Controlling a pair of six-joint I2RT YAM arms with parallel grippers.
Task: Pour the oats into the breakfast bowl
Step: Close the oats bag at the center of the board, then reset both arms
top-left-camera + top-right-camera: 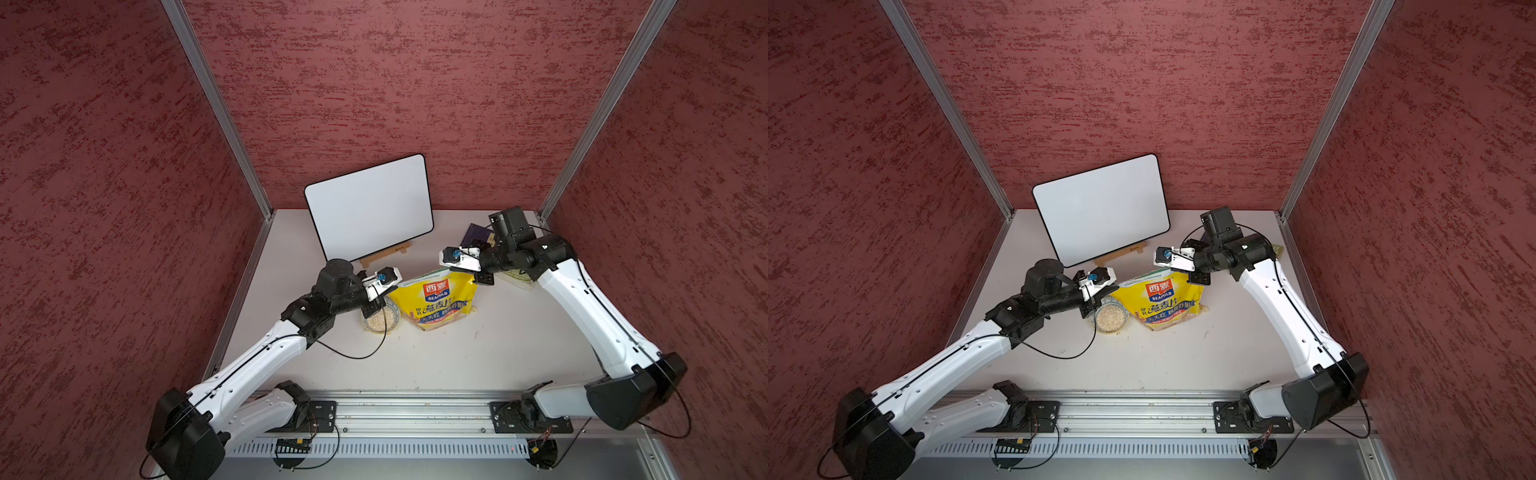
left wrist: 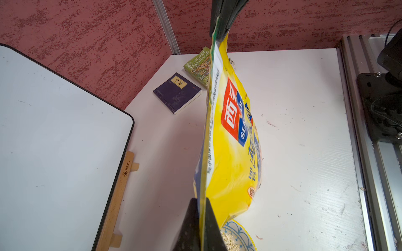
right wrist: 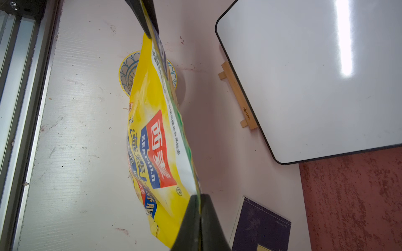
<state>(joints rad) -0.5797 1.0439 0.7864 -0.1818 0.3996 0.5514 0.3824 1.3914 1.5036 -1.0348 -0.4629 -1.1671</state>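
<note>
Both top corners of bag (image 1: 436,301) clamped: left gripper (image 2: 201,201), right gripper (image 3: 199,196); bowl (image 3: 126,71) holds oats (image 1: 1111,319). Risk: slipped grip drops bag, tipping bowl.

Bright, even overhead light. A glare streak crosses the whiteboard (image 3: 315,76) beyond the right gripper (image 3: 199,196). The bag (image 3: 152,152) beside it casts a soft shadow. Its fingers (image 3: 214,228) look blurred.

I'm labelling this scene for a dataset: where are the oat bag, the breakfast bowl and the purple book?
oat bag (image 1: 435,289): in a top view, on its red logo.
breakfast bowl (image 3: 126,73): right wrist view, on its blue patterned rim.
purple book (image 2: 177,93): left wrist view, on the middle of its cover.
</note>
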